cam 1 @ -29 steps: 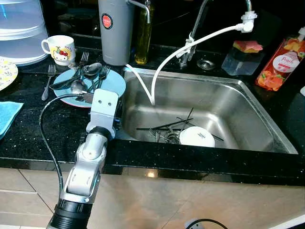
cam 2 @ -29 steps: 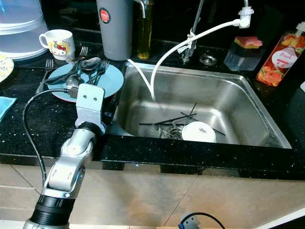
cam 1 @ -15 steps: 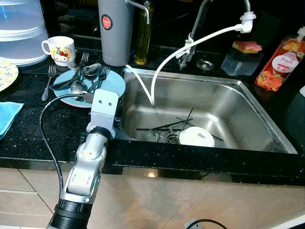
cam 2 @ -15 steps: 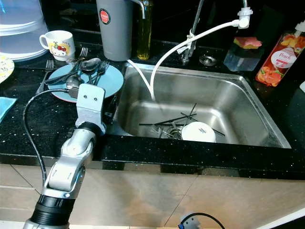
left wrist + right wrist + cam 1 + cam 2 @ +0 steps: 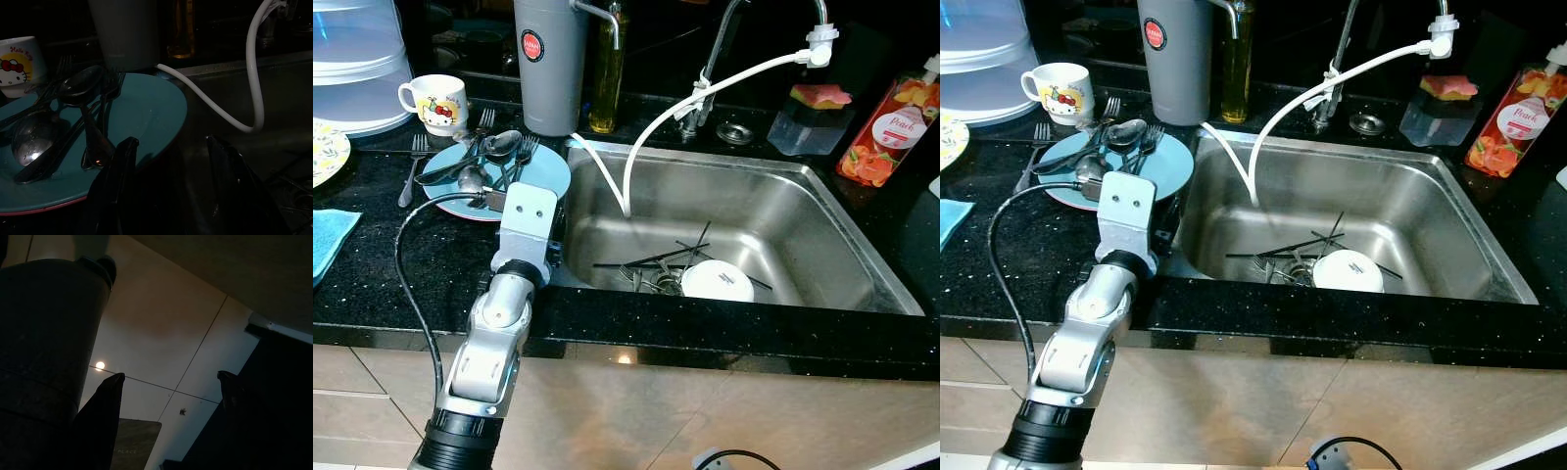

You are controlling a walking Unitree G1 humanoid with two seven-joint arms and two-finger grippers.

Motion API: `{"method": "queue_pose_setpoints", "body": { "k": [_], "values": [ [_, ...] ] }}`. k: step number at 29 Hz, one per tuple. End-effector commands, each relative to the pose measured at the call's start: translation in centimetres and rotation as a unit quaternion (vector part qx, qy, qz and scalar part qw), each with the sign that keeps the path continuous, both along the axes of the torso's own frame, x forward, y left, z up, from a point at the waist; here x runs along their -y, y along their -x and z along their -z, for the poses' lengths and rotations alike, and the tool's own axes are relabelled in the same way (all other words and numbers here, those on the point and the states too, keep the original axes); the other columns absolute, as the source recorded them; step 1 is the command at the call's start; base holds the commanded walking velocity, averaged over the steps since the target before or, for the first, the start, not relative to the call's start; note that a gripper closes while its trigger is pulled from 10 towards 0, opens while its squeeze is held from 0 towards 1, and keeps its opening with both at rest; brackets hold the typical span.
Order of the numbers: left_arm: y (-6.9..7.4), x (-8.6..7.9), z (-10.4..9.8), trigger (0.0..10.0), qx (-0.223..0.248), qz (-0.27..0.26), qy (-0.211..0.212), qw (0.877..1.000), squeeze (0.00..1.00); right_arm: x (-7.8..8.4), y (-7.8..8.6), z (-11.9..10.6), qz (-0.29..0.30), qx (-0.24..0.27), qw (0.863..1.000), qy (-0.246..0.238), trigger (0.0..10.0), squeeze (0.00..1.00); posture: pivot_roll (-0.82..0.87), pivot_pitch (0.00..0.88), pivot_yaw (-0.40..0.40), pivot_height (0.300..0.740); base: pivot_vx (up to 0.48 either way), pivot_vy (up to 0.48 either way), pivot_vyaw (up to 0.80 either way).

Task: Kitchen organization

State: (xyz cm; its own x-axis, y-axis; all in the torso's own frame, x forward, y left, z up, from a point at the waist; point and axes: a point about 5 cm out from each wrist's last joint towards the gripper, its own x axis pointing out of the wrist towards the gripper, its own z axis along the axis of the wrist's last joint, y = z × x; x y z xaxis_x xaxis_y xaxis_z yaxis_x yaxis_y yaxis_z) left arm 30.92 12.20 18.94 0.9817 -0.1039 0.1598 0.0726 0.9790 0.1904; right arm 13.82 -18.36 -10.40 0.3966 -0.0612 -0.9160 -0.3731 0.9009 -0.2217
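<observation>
Left hand [image 5: 171,147], unclenched and holding nothing, hovers beside round teal plate [image 5: 146,112] bearing shiny steel spoons [image 5: 34,139].

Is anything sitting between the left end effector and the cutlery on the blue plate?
Nothing visible. The left end effector hangs open at the blue plate rim nearest the sink; the spoons and forks lie unobstructed just ahead.

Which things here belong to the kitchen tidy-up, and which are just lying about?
In play:
left end effector, open at the plate's edge
blue plate with spoons and forks
cutlery and white bowl in the sink

Lying about:
mug
grey jug
oil bottle
soap bottle
white hose
</observation>
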Motion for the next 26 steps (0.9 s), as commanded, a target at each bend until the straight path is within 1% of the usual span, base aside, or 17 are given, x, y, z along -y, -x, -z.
{"method": "queue_pose_setpoints", "body": {
  "k": [1, 26],
  "values": [
    [0.04, 0.42, 0.47, 10.0, -0.011, 0.007, -0.003, 1.000, 0.00, 0.08, 0.35, 0.12, 0.009, -0.007, 1.000, 0.000, 10.0, 0.00, 0.24, 0.032, -0.088, 0.740, 0.000, 0.000, 0.00],
    [0.13, 0.49, 0.54, 10.0, -0.012, 0.007, 0.000, 1.000, 0.00, 0.25, 0.50, 0.15, 0.009, -0.010, 1.000, 0.001, 10.0, 0.00, 0.23, 0.040, -0.093, 0.740, 0.000, 0.000, 0.00]
  ]
}}
